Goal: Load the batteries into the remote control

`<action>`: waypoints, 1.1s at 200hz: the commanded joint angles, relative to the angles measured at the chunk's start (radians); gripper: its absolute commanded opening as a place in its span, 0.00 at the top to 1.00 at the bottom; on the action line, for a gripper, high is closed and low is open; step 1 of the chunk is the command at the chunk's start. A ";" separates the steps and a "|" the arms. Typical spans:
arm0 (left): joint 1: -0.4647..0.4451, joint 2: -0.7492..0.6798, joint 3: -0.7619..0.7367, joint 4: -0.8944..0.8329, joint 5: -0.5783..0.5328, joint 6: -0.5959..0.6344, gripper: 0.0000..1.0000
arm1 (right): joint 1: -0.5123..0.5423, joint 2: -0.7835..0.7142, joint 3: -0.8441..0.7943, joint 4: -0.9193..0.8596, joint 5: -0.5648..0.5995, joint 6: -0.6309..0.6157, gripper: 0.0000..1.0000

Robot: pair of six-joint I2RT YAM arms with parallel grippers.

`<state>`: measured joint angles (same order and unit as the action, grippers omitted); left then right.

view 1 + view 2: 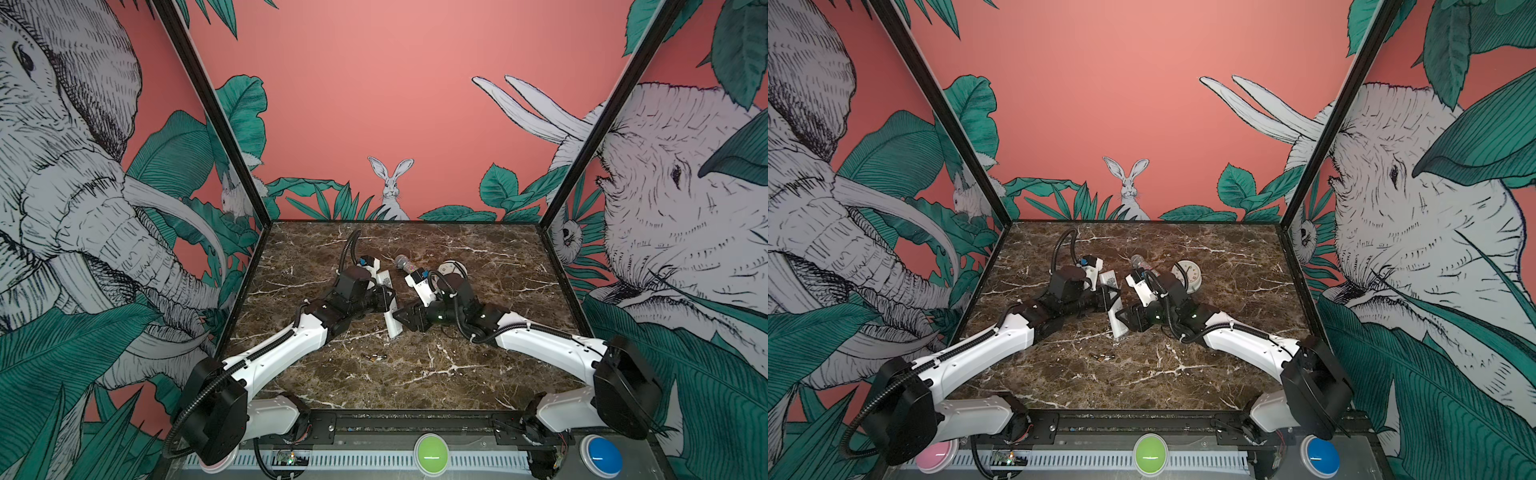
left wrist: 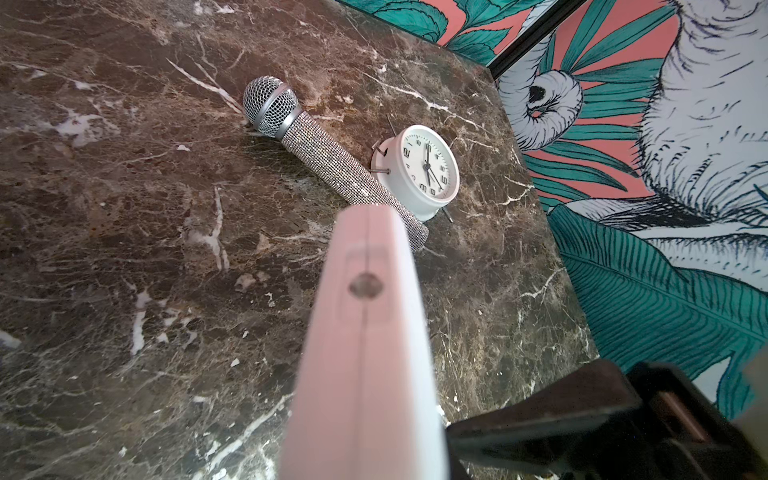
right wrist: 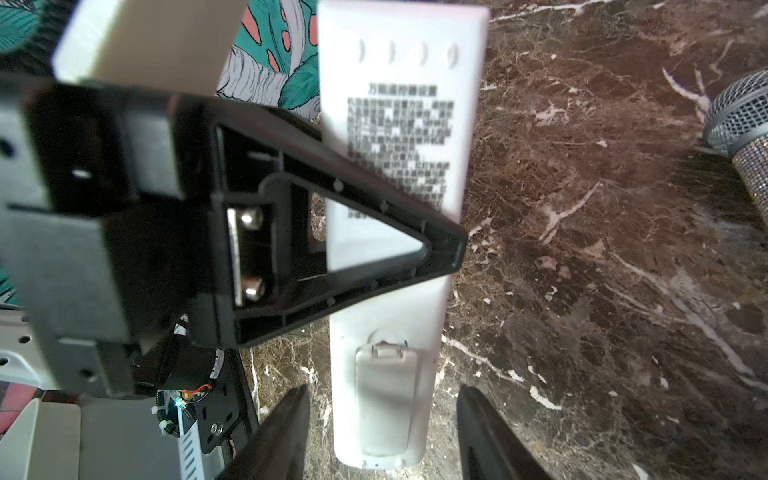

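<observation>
- My left claw point(image 1: 385, 300) is clamped on the remote control point(image 3: 395, 124) about halfway along its length. It holds the remote off the worktop point(image 1: 478, 374), out to the side of the round white clock point(image 1: 451, 268) and nearer the front edge than the clock is.
- The remote is a long, slim white bar. Its plain back faces my right wrist camera and carries a block of small dark print, with four short curved notches in a row near one end.
- Near the remote's other end sits a rounded battery cover with a small latch tab – I cannot tell whether it is fully seated.
- In my left wrist view the remote's narrow edge shows a lengthwise seam and one small round dark spot.
- My right claw point(image 3: 384, 432) stands apart around the cover end, with a gap on each side – gripping nothing.
- The batteries point(image 1: 374, 356), two tiny dark cylinders with gold ends, lie together on the worktop. They are farther from the clock than the remote, toward the front edge.
- A glittery microphone point(image 2: 316, 153) lies just beside the clock.
</observation>
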<state>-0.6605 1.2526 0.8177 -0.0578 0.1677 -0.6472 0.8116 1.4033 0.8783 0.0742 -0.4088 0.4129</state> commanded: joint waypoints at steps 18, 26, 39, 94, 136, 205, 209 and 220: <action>-0.004 0.010 0.035 0.030 0.043 0.011 1.00 | 0.004 0.023 0.057 0.009 -0.010 -0.025 0.40; -0.004 0.013 0.038 0.030 0.052 0.012 1.00 | 0.004 0.029 0.064 0.008 -0.012 -0.029 0.41; -0.004 0.018 0.041 0.030 0.062 0.015 1.00 | 0.003 0.041 0.077 0.002 -0.015 -0.034 0.42; -0.004 0.022 0.042 0.034 0.068 0.022 1.00 | 0.003 0.081 0.102 -0.040 0.000 -0.036 0.43; -0.004 0.022 0.035 0.042 0.069 0.022 1.00 | 0.001 0.088 0.090 -0.030 0.002 -0.030 0.45; -0.004 0.017 0.031 0.047 0.067 0.022 1.00 | 0.001 0.112 0.092 -0.012 -0.022 -0.022 0.60; -0.004 0.017 0.031 0.046 0.068 0.023 1.00 | 0.002 0.113 0.091 -0.013 -0.021 -0.021 0.61; -0.003 0.016 0.032 0.049 0.068 0.023 1.00 | 0.002 0.113 0.090 -0.012 -0.022 -0.022 0.62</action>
<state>-0.6582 1.2831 0.8314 -0.0612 0.2039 -0.6193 0.8116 1.4982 0.9554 0.0395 -0.4282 0.3920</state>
